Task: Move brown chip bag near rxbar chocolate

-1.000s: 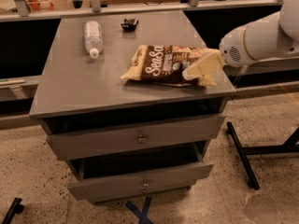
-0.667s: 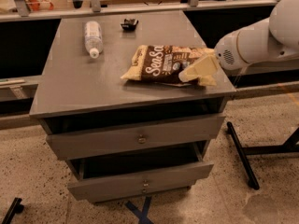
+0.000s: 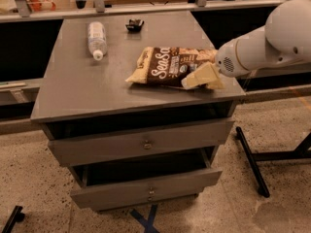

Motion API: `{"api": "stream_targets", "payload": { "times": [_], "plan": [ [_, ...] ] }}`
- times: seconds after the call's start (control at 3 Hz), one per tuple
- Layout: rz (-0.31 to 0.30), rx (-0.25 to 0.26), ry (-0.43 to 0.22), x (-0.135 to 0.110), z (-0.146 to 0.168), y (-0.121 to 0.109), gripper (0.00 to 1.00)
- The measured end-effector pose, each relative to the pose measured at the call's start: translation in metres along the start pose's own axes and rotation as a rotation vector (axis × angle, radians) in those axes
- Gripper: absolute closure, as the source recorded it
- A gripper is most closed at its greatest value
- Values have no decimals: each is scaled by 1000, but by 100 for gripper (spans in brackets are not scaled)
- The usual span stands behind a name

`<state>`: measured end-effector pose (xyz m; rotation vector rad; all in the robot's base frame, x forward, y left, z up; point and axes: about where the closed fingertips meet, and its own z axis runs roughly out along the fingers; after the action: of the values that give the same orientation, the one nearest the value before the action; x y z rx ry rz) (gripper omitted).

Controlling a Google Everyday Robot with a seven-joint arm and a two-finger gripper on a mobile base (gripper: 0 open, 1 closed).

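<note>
The gripper (image 3: 203, 76) sits at the right edge of the table (image 3: 87, 93), near the front right corner, against the right end of the chip bag (image 3: 165, 67); whether it grips the bag I cannot tell. The bag lies flat right of centre. The rxbar (image 3: 134, 24) lies by the back edge, well apart from the bag, with a bottle (image 3: 97, 39) to its left.
</note>
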<state>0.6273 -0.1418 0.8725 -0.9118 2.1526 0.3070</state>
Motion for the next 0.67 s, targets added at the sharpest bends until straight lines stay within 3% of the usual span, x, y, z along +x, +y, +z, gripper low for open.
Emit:
{"api": "stream_targets", "payload": {
  "times": [0.67],
  "plan": [
    [-56,11,29,-7,3,2,63]
  ]
}}
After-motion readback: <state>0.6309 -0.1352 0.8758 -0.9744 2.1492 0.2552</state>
